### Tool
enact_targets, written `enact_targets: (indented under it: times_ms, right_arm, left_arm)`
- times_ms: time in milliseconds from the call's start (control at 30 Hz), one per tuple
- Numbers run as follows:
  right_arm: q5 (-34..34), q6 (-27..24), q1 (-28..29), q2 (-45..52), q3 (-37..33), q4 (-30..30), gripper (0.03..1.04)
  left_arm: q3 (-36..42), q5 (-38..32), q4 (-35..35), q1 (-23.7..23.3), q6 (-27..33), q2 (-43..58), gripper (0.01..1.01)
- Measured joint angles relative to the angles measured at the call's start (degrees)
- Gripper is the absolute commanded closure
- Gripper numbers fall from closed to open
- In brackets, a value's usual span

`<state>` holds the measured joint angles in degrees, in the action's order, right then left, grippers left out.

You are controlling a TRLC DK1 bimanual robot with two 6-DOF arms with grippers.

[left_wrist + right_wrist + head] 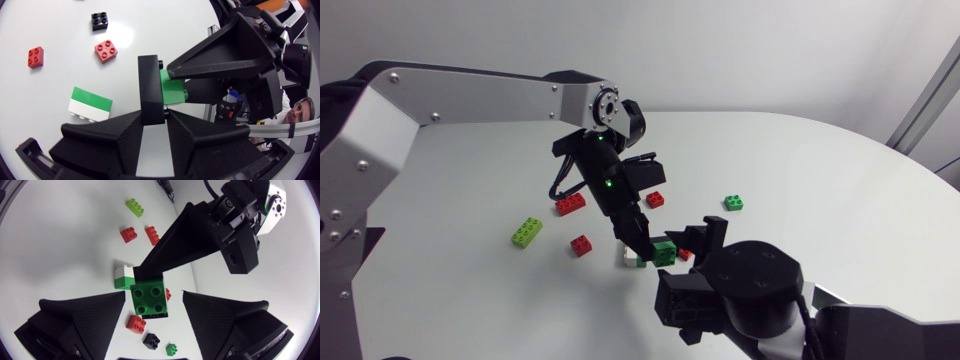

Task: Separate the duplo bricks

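Left gripper: Left gripper was out over the middle of the table, its arm reaching in from the far left. The jaws were drawn nearly together, pinching the green-on-black stack from two sides. That was a proper hold!
Green-on-black stack: It was up off the table. The green brick was pressed onto the black brick, and the left fingertips clamped the black one's end.
Right gripper: Right gripper sat at the near right, facing the left one. Its jaws were spread open with one finger on either side of the stack. A gap showed on each side, so it had no grip on anything.
White-and-green stack: White-and-green stack lay on the table just left of the held stack, close under the left gripper.
Red bricks: One red brick lay to the far left of the grippers. A second sat nearer, left of the white-and-green stack. A third was just beyond the left gripper.
Lime brick: The long lime brick was furthest left, well apart from the action.
Small green brick: Small green brick sat on its own off to the right.
Small black brick: Small black brick rested on the table under the right gripper, beside another red one.
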<state>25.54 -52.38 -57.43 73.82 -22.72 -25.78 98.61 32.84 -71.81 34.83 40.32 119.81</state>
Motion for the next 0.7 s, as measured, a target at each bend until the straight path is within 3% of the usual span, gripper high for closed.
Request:
enact_targets:
  times_ms: [267,700]
  right_arm:
    - [0.0,-1.2,-0.1,0.0,1.4,-1.2,0.57]
    - [1.6,-2.4,-1.6,-0.2,1.7,-1.8,0.68]
  left_arm:
    - [0.9,0.0,-0.7,0.6,0.0,0.0,0.803]
    - [0.9,0.9,-1.0,0.9,-0.3,0.9,0.803]
